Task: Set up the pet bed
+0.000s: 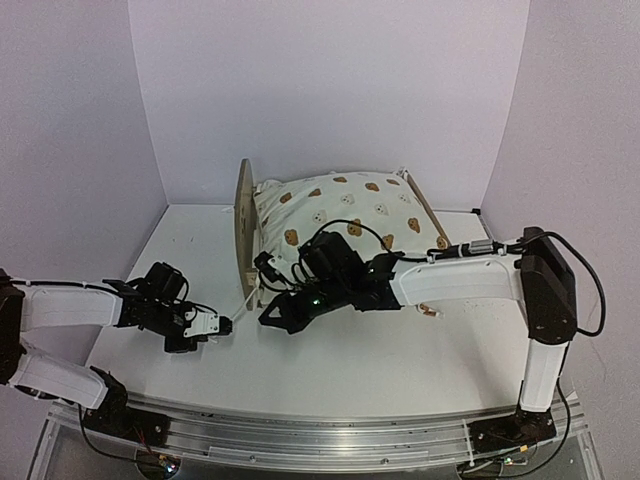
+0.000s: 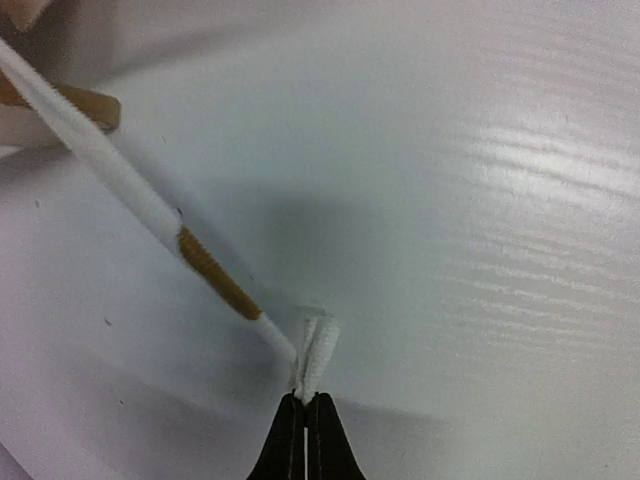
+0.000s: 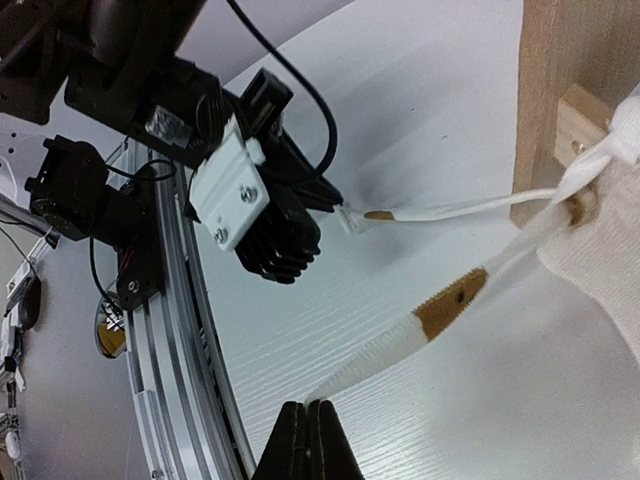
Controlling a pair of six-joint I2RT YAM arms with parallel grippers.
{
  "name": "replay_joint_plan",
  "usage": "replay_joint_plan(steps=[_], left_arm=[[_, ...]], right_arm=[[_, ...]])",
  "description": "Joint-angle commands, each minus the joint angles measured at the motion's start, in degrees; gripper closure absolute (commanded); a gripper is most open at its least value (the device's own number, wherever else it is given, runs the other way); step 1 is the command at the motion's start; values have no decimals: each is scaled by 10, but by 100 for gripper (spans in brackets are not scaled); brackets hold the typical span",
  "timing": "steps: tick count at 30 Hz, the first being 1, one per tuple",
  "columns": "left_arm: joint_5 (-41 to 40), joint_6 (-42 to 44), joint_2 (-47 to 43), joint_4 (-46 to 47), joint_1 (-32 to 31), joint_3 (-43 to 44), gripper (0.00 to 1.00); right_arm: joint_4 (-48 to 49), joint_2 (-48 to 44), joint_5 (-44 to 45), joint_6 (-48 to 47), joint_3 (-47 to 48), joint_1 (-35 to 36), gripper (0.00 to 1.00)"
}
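Pet bed point(image 1: 340, 215) (centre frame) should handle light and soft; tie strings point(image 3: 400, 335) are limp, so grip near the ends. Left claw point(image 2: 305, 400) and right claw point(image 3: 307, 405) each clench one string.

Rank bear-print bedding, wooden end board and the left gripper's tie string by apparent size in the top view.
1. bear-print bedding, clearly largest
2. wooden end board, seen nearly edge-on
3. tie string, just a thin line

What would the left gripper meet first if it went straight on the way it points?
Probably bare table: the left gripper, shut on a tie string, aims at tabletop in its wrist view, the string running off to one side. Depth is unclear.
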Motion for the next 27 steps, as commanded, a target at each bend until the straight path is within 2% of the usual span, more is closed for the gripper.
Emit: replay_joint_plan(steps=[1,5,11,19,27], left_arm=[[-63,26,22,66,18,-34,100],[-63,30,28,82,18,-44,100],[-61,47,9,78,18,-50,100],[-54,117,-48,79,17,-112,100],[-47,184,-138,32,17,-176,100]], right_arm=[[9,-49,74,-45,98,-5,100],[3,-13,135,-78,191,-26,100],[46,48,223,-53,264,-76,100],[74,134,263,-62,398,-126,100],[77,153,268,-43,405,-157,100]])
